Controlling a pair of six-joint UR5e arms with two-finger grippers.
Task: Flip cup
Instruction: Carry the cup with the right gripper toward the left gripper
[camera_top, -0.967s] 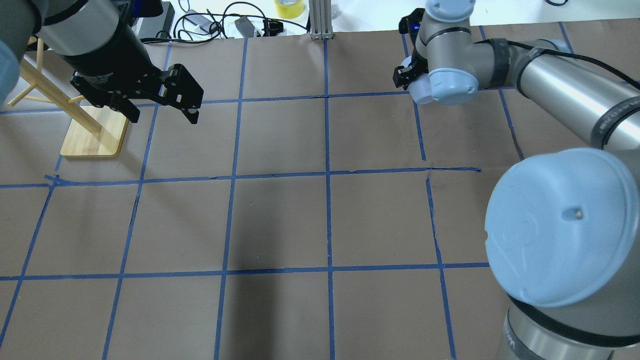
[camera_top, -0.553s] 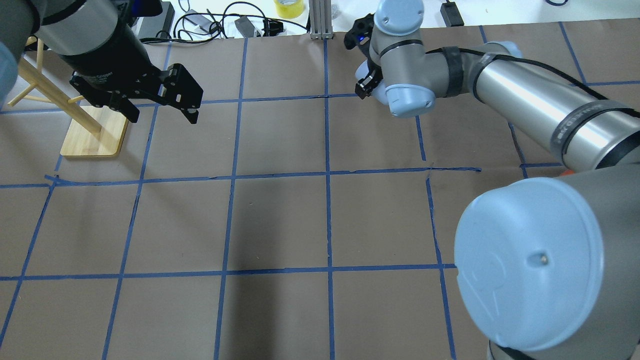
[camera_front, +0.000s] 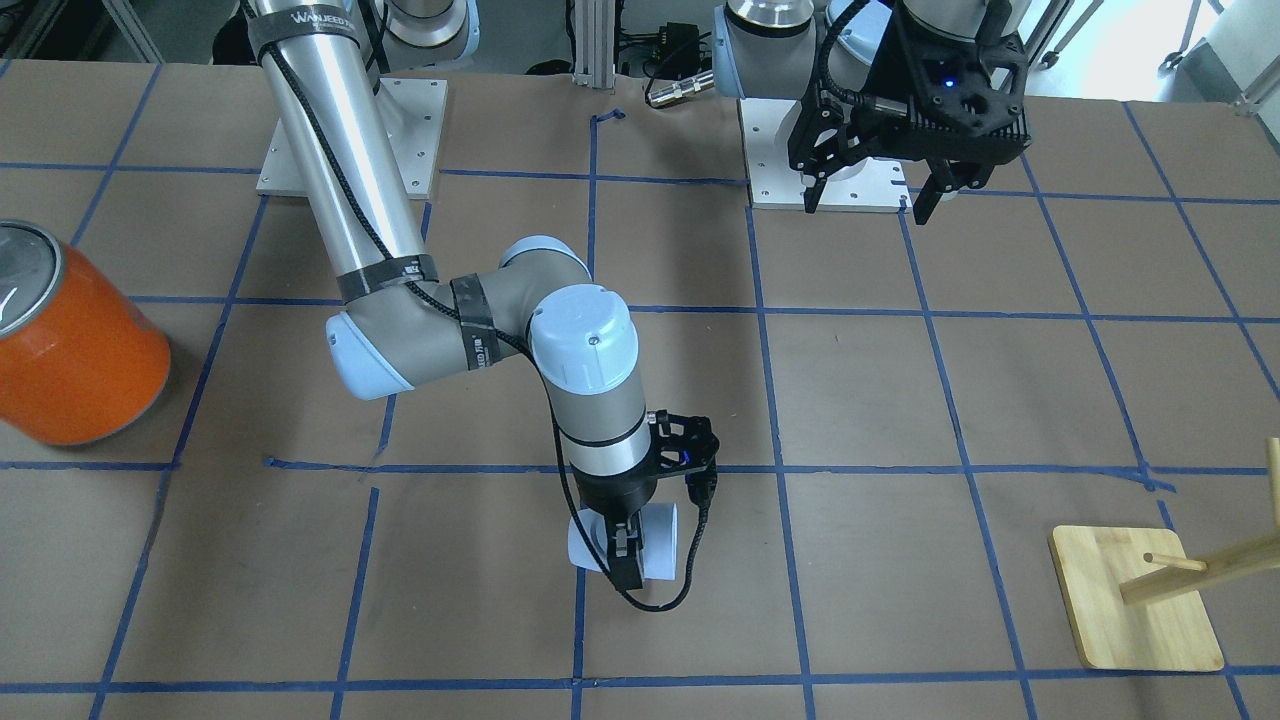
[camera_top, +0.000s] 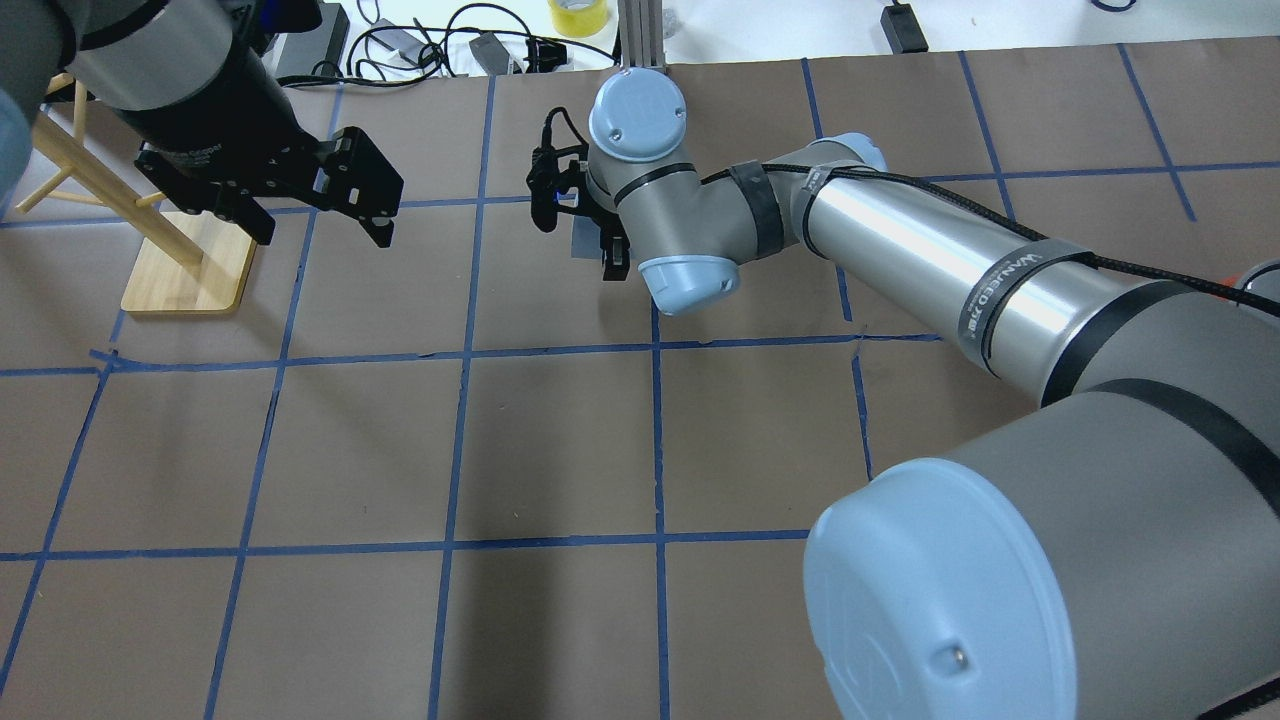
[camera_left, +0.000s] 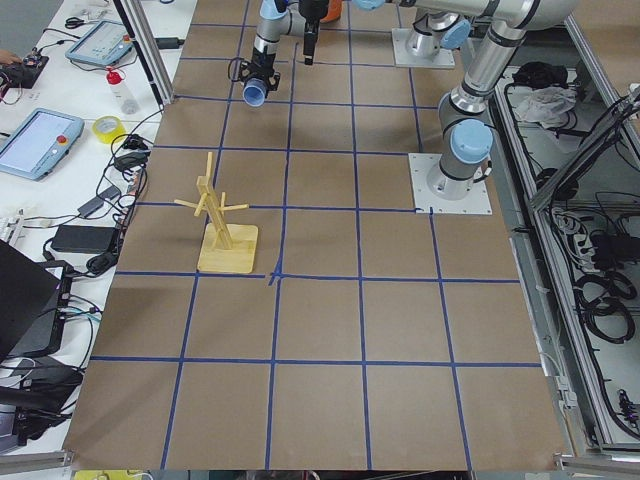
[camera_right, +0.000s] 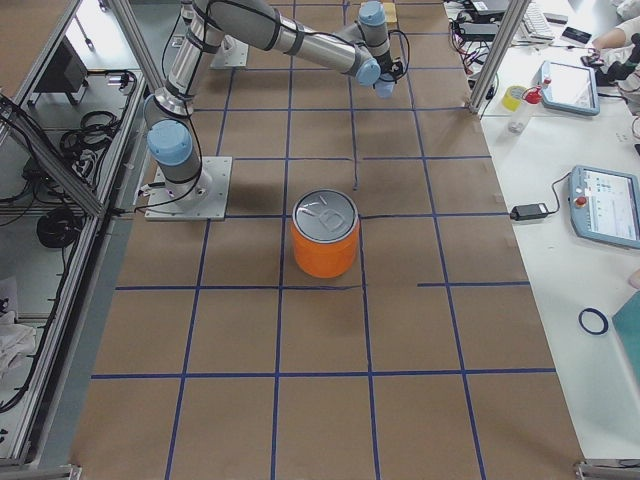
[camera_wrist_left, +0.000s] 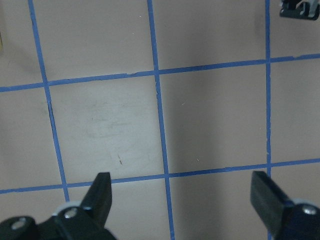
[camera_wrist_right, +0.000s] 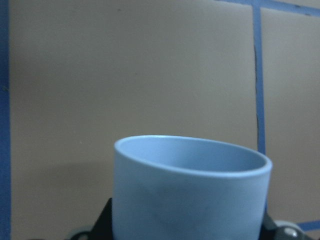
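- Table (camera_left: 320, 330) covered in brown paper, marked into squares by blue tape lines (camera_top: 460, 350).
- White bench (camera_right: 540, 290) along one side, carrying tablets (camera_right: 605, 205) and cables (camera_top: 395, 40).
- Aluminium post (camera_top: 640, 40) at the table's edge.

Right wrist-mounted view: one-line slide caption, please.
Right gripper shut on the pale blue cup, rim showing, blue-taped brown table behind.

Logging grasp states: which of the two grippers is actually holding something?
The right gripper: it is clamped on the pale blue cup. The left gripper hangs open, with only bare table showing between its fingers.
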